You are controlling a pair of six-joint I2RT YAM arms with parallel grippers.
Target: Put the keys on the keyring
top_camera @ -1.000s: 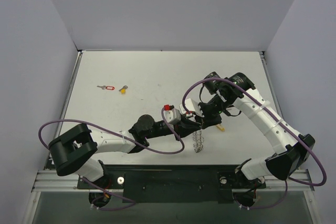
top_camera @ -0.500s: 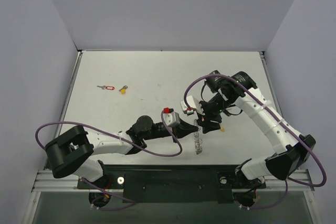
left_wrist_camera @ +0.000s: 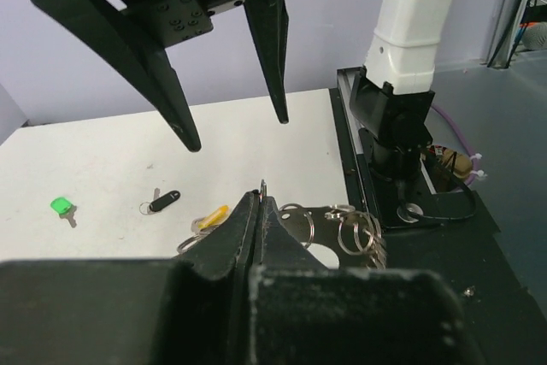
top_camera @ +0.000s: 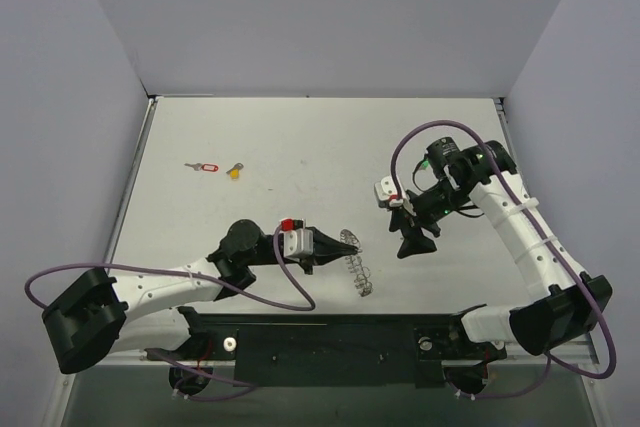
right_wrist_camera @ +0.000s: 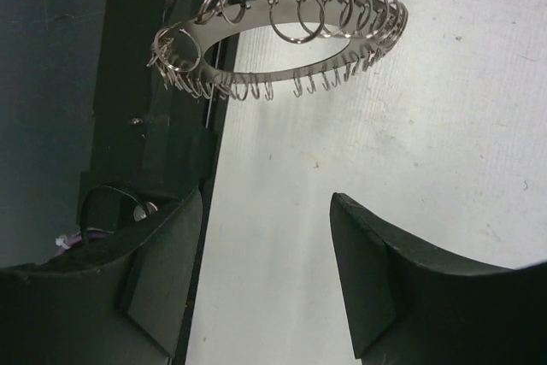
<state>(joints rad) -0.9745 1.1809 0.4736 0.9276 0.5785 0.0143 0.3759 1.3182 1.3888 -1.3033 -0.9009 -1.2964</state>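
The white table (top_camera: 300, 137) spreads under both my arms. My left arm (top_camera: 170, 287) reaches low along the near side toward the middle. My right arm (top_camera: 520, 227) bends in from the right.

My right gripper (top_camera: 415, 244) hangs above the table right of centre. Its fingers (right_wrist_camera: 385, 271) stand wide apart with nothing between them.

My left gripper (top_camera: 335, 243) has its fingers (left_wrist_camera: 244, 228) pressed together, clamped on the edge of the keyring (top_camera: 357, 265). The keyring is a flat silvery hoop hung with many small wire loops and hooks. It juts out from my left fingertips toward the near right, tilted. In my right wrist view it sits ahead of my open fingers and apart from them.

The keys lie loose on the table. In my left wrist view, a green key (left_wrist_camera: 60, 207), a black key (left_wrist_camera: 161, 203) and a yellow key (left_wrist_camera: 209, 218) rest on the table beyond the keyring, below my right gripper. The yellow one is nearest the hoop.

Toward the far left, a red key (top_camera: 205, 167) and an orange-yellow key (top_camera: 234, 171) lie just beside each other, well apart from both grippers.
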